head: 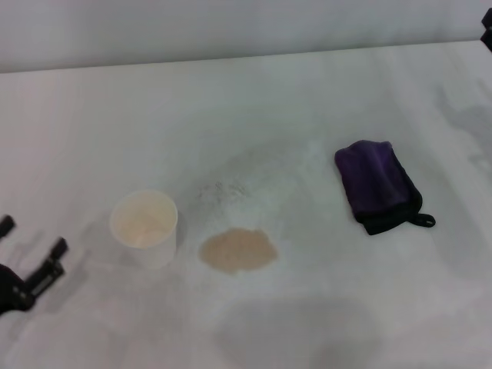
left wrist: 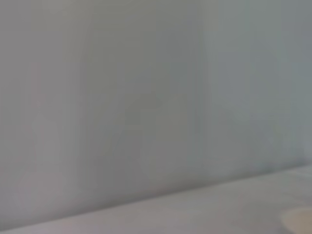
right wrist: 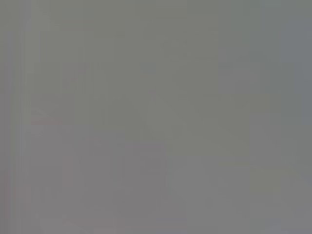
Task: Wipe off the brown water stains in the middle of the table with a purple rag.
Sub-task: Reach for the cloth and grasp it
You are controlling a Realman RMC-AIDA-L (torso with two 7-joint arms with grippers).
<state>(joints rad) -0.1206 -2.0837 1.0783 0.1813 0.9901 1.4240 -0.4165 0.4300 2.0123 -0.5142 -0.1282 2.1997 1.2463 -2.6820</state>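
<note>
The brown water stains (head: 237, 250) form one flat tan oval puddle on the white table (head: 307, 323), near the middle front. The purple rag (head: 378, 184) lies folded to the puddle's right and farther back, with black edging and a small black loop at its near end. My left gripper (head: 31, 236) hovers low at the front left edge, open and empty, well left of the puddle. A dark bit of my right gripper (head: 487, 34) shows only at the far right corner, away from the rag. The right wrist view shows nothing but grey.
A white paper cup (head: 144, 225) stands upright just left of the puddle, between it and my left gripper; a sliver of its rim (left wrist: 300, 222) shows in the left wrist view. Faint grey speckled smudges (head: 223, 188) lie behind the puddle. A grey wall runs behind the table.
</note>
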